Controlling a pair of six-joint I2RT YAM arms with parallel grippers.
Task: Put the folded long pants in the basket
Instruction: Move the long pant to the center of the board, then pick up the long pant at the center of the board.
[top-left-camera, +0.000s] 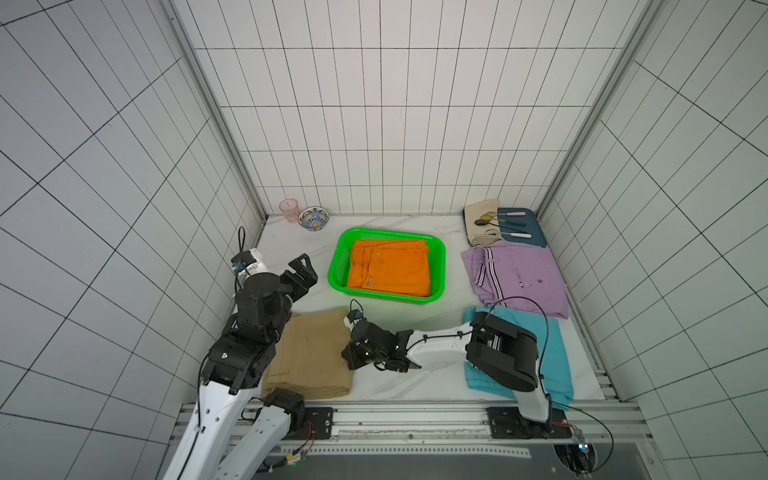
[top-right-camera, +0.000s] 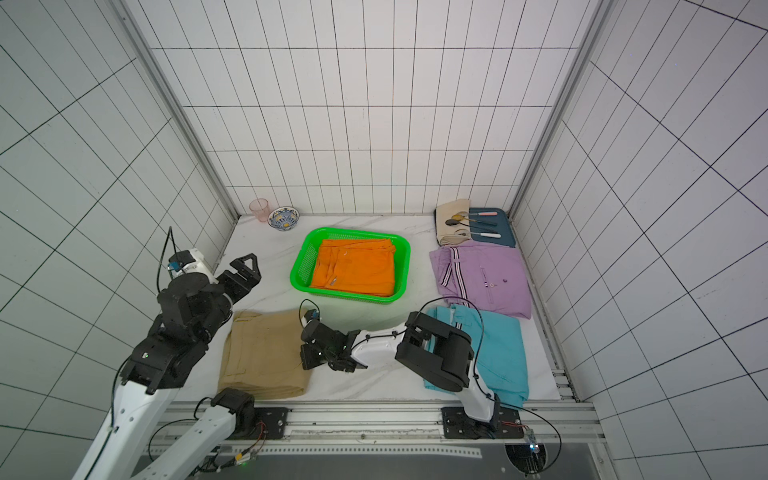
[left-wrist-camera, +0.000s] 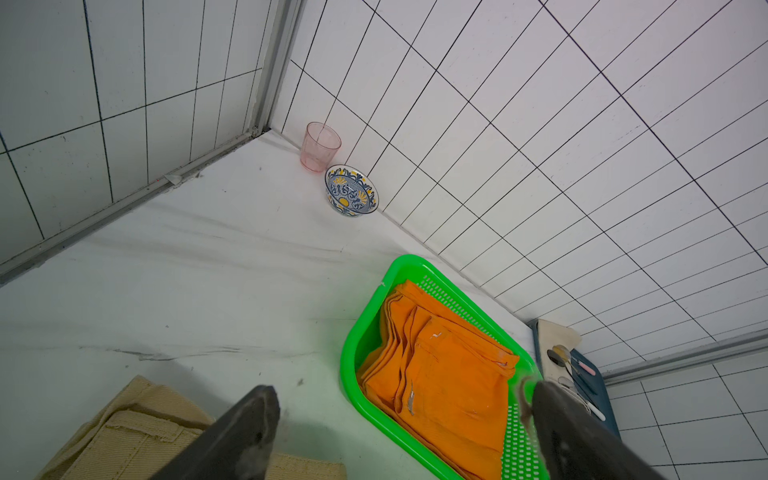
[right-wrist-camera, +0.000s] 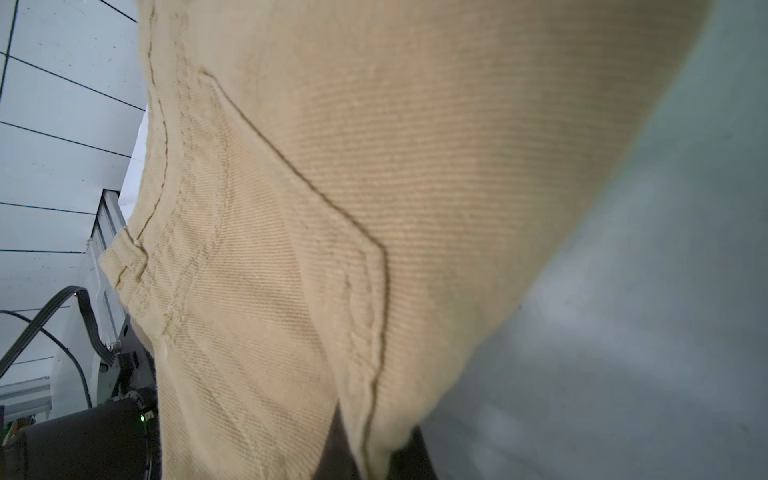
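- Clamped the right gripper (top-left-camera: 348, 358) tight on the edge of the tan pants (top-left-camera: 309, 357), on the table (top-left-camera: 415, 386) near the green basket (top-left-camera: 338, 257) (orange pants (top-left-camera: 388, 266) already inside).
- Held the left gripper (top-left-camera: 301, 272) spread, empty.
- Risked unfolding them, lifting by one thin edge.
- Risked snagging the basket rim.

We see one folded pair in the basket and three out on the worktop.
The bright green perforated basket (top-left-camera: 338, 266) sits mid-worktop toward the far side, and the orange pants (top-left-camera: 390, 266) lie flat inside it, nearly filling its floor. The khaki pants (top-left-camera: 309, 357) lie near left, their right edge pinched in the fingers of the right gripper (top-left-camera: 347, 356). At the right we find the lilac pants (top-left-camera: 523, 278), striped down the side, and just nearer, touching them, the light blue pants (top-left-camera: 555, 353).
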